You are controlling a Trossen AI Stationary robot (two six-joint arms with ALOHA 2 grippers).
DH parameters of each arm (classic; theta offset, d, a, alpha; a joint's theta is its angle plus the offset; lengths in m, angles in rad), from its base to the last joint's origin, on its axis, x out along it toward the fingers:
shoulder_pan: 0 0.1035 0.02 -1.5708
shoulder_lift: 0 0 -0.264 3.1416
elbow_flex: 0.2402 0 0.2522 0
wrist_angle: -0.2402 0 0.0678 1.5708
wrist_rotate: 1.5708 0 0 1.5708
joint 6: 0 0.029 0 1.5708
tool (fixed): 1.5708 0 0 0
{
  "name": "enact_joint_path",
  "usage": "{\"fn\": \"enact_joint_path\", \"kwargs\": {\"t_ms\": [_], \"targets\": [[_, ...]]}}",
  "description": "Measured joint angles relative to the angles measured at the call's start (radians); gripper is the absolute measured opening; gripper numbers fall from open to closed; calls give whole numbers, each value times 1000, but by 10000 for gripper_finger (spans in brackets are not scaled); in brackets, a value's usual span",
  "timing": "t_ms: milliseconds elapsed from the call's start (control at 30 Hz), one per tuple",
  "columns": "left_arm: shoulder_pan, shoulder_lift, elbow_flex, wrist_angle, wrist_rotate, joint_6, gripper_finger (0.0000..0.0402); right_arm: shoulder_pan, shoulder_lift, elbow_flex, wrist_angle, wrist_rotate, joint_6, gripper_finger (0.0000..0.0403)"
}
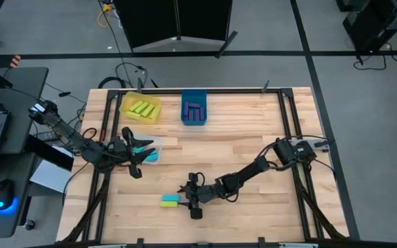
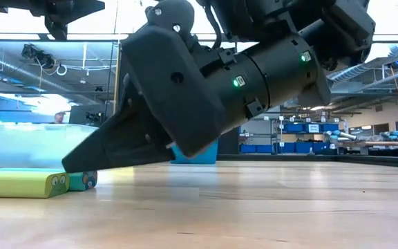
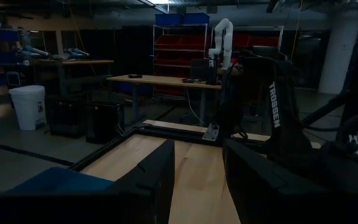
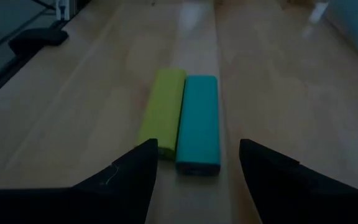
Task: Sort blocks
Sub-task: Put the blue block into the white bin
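Right gripper is low over the table, fingers spread and empty — dead ahead of the tips lie two blocks side by side and touching, the teal block and the lime block. The teal one sits nearer the centre of the gap. The risk, as I read it: those two touch, so closing here may catch both or shove the lime one askew. Farther out, the yellow bin holds lime bars, the blue bin purple ones. Left gripper waits over the clear bin, fingers part-way apart, nothing seen between them
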Motion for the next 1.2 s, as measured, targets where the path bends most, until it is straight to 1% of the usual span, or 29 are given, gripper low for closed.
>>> {"fn": "enact_joint_path", "kwargs": {"t_ms": [267, 733, 1200], "targets": [[0, 0, 0, 1, 0, 0, 142, 0, 25, 0, 3, -5, 26, 237], [0, 0, 0, 1, -10, 0, 142, -13, 26, 0, 15, -15, 2, 207], [0, 0, 0, 1, -16, 1, 142, -39, 26, 0, 18, -47, -25, 204]]}}
